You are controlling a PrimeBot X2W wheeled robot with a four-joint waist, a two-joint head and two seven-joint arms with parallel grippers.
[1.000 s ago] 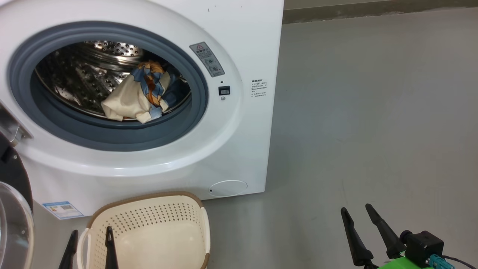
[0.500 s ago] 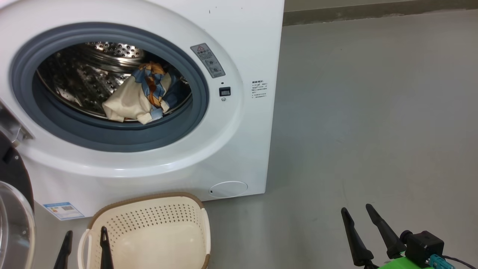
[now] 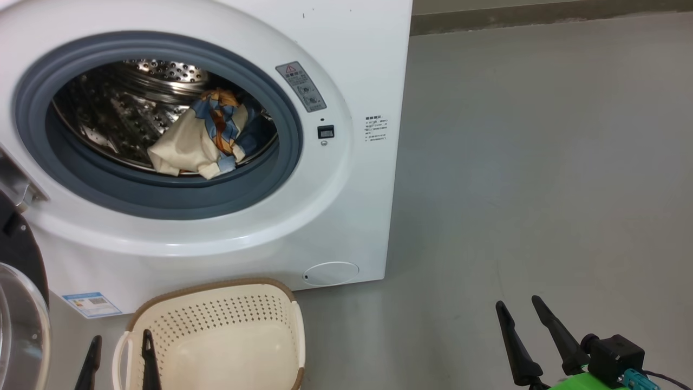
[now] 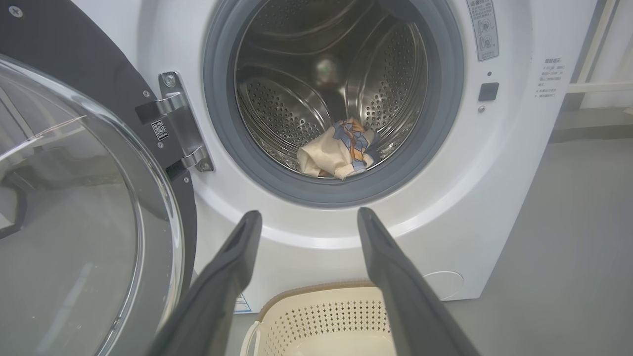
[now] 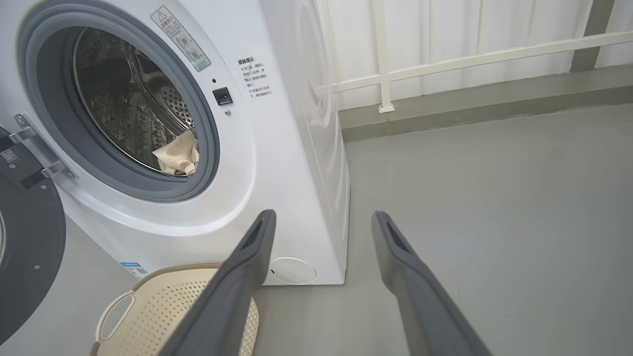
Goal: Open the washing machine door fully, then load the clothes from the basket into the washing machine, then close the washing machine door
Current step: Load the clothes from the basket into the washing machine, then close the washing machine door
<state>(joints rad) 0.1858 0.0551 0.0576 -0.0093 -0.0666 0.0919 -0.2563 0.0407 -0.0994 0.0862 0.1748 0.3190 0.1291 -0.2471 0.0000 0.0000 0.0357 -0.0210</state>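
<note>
Clothes [image 3: 200, 138] in drum [image 3: 108, 116], basket [image 3: 216, 284] empty. Both jaws wide, holding nothing. Better: left gripper [image 3: 122, 336] pushes door [image 4: 74, 222] at outer rim, slowly.

A grey floor [image 3: 541, 162] spread in front of a darker grey kerb [image 5: 470, 106]. Above the kerb ran a white rail [image 5: 494, 58], whose post [image 5: 379, 49] stood on the kerb. Pale panelling [image 5: 445, 24] rose behind the kerb.

washing machine door [image 3: 21, 254]: cut off by left and bottom edges, head view | basket [image 3: 216, 284]: near end off the bottom edge | clothes [image 5: 178, 153]: far part hidden behind gasket [image 5: 210, 143], right wrist view | printed notice [image 3: 376, 129]: lettering too small to read
</note>
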